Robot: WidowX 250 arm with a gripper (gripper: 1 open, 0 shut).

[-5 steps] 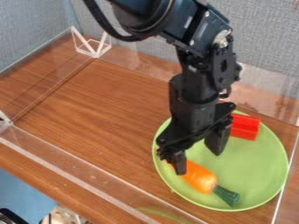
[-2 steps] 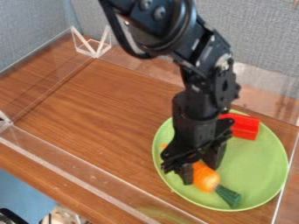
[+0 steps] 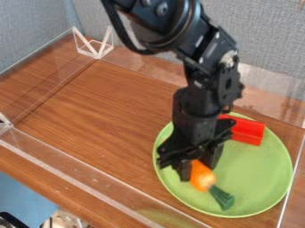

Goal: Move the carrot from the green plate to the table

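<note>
The pincer (image 3: 194,166) had come down over the carrot (image 3: 205,179) and drawn its jaws in from wide to narrow, so that they now gripped the carrot's thick orange end. A second earlier the jaws stood wide apart above the green plate (image 3: 268,169), with the carrot lying free beside them. The carrot was not yet lifted: it lay at the near side of the plate, its dark green stub pointing toward the plate's front rim. The red block (image 3: 247,131) sat untouched at the far side of the plate. With the grasp apparently made, the next step would likely be to raise the carrot and carry it over to the bare worktop (image 3: 95,107) to the left.
</note>
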